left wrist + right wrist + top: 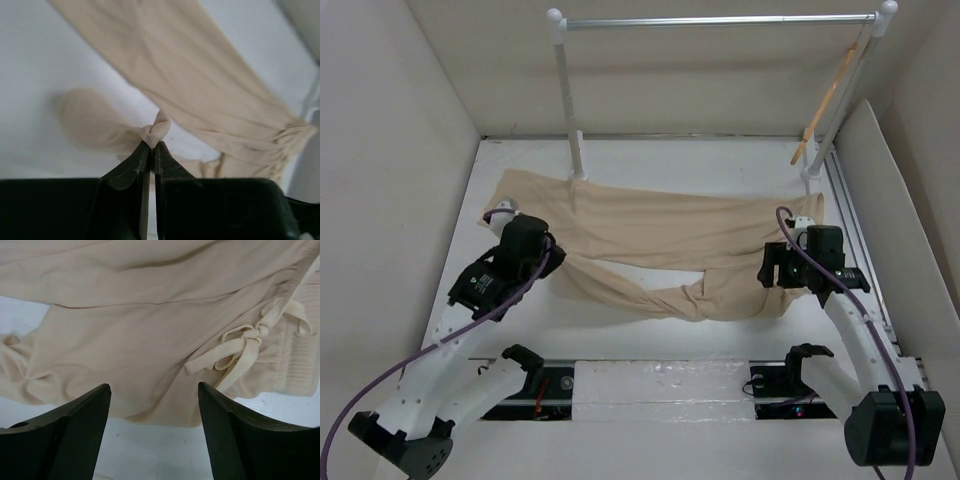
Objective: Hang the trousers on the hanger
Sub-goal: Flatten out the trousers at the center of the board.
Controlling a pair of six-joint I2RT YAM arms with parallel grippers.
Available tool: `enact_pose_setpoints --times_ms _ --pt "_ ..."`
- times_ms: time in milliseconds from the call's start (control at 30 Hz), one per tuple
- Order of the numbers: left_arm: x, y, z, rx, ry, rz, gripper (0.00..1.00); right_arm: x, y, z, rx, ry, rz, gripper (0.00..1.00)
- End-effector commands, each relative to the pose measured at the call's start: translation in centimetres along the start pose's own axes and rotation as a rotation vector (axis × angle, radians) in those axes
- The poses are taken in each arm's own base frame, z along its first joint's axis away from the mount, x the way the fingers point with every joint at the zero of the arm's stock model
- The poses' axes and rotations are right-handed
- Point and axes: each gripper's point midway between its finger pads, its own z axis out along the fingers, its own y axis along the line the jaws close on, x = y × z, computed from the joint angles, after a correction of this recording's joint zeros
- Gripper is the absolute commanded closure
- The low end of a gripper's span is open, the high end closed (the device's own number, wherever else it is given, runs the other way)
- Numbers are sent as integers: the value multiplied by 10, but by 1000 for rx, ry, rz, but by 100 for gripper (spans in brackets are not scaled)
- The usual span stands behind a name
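Note:
The beige trousers point(660, 235) lie spread across the white table, waist to the right and legs running left. My left gripper point(535, 250) sits at the end of the nearer leg. In the left wrist view it point(151, 145) is shut on a ribbed cuff point(156, 130) of that leg. My right gripper point(782, 268) hovers over the waist end. In the right wrist view it point(153, 386) is open and empty, above the cloth point(135, 330) near the knotted drawstring point(257, 332). The wooden hanger point(830, 100) hangs from the rail's right end.
A rack with white posts point(568, 90) and a silver rail point(720, 20) stands at the back of the table. White walls close in the left, back and right sides. A metal track point(855, 230) runs along the right edge.

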Motion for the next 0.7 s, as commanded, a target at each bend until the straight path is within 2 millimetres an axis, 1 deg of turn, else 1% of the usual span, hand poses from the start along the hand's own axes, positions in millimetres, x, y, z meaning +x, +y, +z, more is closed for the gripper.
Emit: enact_pose_setpoints --times_ms 0,33,67,100,133,167,200,233,267,300,333,367,400,433,500,533,567,600,633,667 --pt "-66 -49 -50 162 -167 -53 100 -2 -3 13 -62 -4 -14 24" --pt "-77 -60 -59 192 -192 -31 100 -3 -7 15 -56 0 -14 24" --pt "-98 -81 -77 258 -237 -24 100 -3 -13 17 -42 8 -8 24" --pt "-112 -104 -98 363 -264 -8 100 -7 -18 18 -42 -5 -2 24" --pt "-116 -109 -100 384 -279 -18 100 -7 -18 18 -42 -5 -2 24" --pt "-124 -117 -114 434 -303 -19 100 -10 -22 17 -37 -14 6 24" --pt "-125 -120 -119 461 -308 -11 100 -12 -21 17 -41 -19 4 24" --pt "-126 -116 -126 478 -323 -22 100 -15 -24 15 -33 -28 6 24" --pt "-112 -103 -110 435 -295 -13 100 -16 -24 14 -33 -33 0 24" --pt "-104 -91 -101 398 -281 -33 100 -16 -24 14 -31 -34 0 24" --pt "-80 -64 -82 335 -241 -24 100 -14 -24 14 -33 -31 2 24" --pt "-69 -47 -71 281 -226 -37 99 -13 -24 13 -30 -33 2 24" --pt "-56 -29 -60 229 -201 -58 92 -11 -24 13 -28 -32 2 24" --pt "-27 5 -43 130 -140 -117 72 -8 -25 13 -23 -28 3 24" --pt "-4 36 -33 34 -93 -200 51 -7 -26 14 -16 -29 3 24" --pt "11 52 -27 -5 -63 -246 39 -6 -28 15 -6 -22 9 24" --pt "14 55 -27 -4 -56 -262 24 -7 -29 15 -2 -20 13 24" --pt "15 58 -28 -6 -61 -277 18 -6 -32 15 9 -13 27 24" --pt "9 56 -33 15 -84 -296 13 -3 -35 17 13 -1 40 23" --pt "4 55 -35 20 -104 -289 13 -2 -35 18 8 6 44 23"
